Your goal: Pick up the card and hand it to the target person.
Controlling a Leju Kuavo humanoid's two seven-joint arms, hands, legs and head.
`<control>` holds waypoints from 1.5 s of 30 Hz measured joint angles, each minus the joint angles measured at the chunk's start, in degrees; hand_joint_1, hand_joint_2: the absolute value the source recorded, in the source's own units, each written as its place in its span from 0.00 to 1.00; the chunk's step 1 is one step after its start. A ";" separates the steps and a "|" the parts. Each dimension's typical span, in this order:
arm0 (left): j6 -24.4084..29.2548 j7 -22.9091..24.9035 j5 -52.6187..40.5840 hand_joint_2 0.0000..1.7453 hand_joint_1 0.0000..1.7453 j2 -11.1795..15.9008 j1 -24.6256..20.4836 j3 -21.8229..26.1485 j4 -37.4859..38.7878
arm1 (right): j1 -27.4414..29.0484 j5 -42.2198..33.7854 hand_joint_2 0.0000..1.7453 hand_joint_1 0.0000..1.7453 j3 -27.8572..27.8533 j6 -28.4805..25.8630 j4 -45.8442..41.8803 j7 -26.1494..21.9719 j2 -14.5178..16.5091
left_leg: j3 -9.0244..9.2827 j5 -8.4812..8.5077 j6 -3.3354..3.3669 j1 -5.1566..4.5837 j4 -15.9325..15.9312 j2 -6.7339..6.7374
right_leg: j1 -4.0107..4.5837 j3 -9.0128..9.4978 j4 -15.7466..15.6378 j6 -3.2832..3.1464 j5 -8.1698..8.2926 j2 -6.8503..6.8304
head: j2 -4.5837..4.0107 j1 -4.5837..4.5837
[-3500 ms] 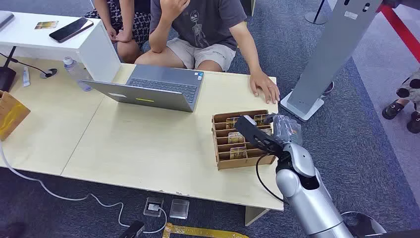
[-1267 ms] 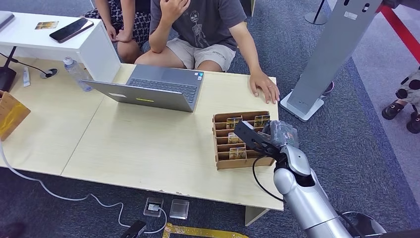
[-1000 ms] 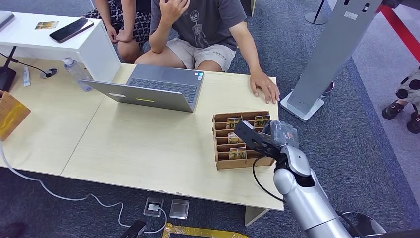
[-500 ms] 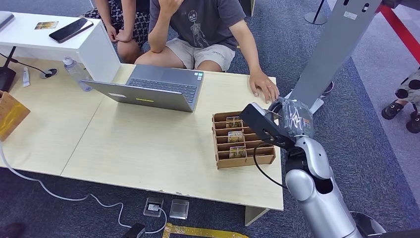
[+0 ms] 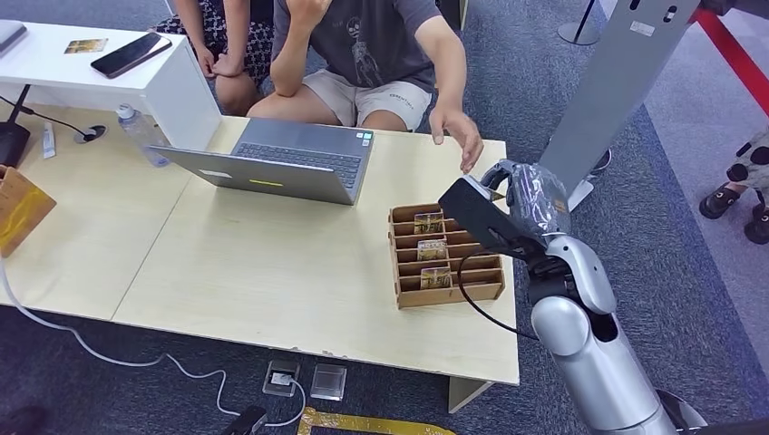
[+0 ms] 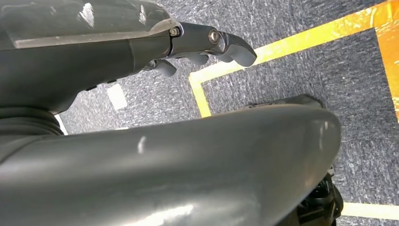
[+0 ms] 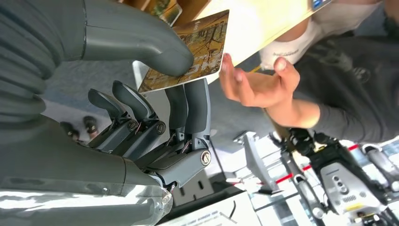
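Now at handover: right hand (image 7: 141, 108) pinching card (image 7: 193, 52) btwn thumb & fingers; person's hand (image 7: 256, 82) near, palm open; next, extend, then release; left hand (image 6: 207, 44) open, empty.

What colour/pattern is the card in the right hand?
Golden-brown with a dark line-drawn picture; the card, pinched by the right hand, shows best in the right wrist view.

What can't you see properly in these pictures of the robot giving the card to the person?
- Card: in the head view the right hand hides it; in the right wrist view the thumb covers part of it and its print is too small to read.
- Person's hand: whether it touches the card cannot be told.
- Wooden box: the robot's arm hides its right side.
- Left hand: its palm is hidden by its own cover in the left wrist view.
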 joint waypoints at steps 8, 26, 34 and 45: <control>-0.42 0.83 -0.80 0.00 0.00 -0.07 -0.98 -0.16 0.00 | -11.33 -0.65 1.00 0.97 0.75 -5.57 18.60 -8.27 5.19 | -0.04 0.02 0.00 0.00 0.00 -0.01 | 0.00 -0.04 0.04 0.00 0.04 0.01 | 0.00 -0.08; -1.15 1.17 -1.17 0.00 0.00 -0.33 -1.46 -1.26 0.00 | -24.19 3.26 1.00 0.00 3.78 -7.82 49.35 -13.02 16.39 | -0.02 0.03 0.00 0.00 0.01 -0.02 | 0.00 -0.03 0.04 0.01 0.04 0.00 | 0.00 -0.02; -1.21 0.93 -1.19 0.00 0.00 -0.33 -1.47 -1.44 0.00 | -24.49 3.24 1.00 0.00 4.20 -7.89 53.43 -13.26 17.05 | -0.02 0.03 0.00 0.00 0.01 -0.02 | 0.00 -0.04 0.04 0.01 0.04 0.00 | 0.00 -0.02; -0.84 0.77 -0.84 0.00 0.00 -0.33 -1.41 -1.49 0.00 | -24.92 3.06 1.00 0.00 4.24 -8.07 54.17 -13.54 17.35 | -0.01 0.04 0.00 0.00 0.01 -0.01 | 0.00 -0.03 0.04 0.01 0.04 0.00 | 0.00 0.02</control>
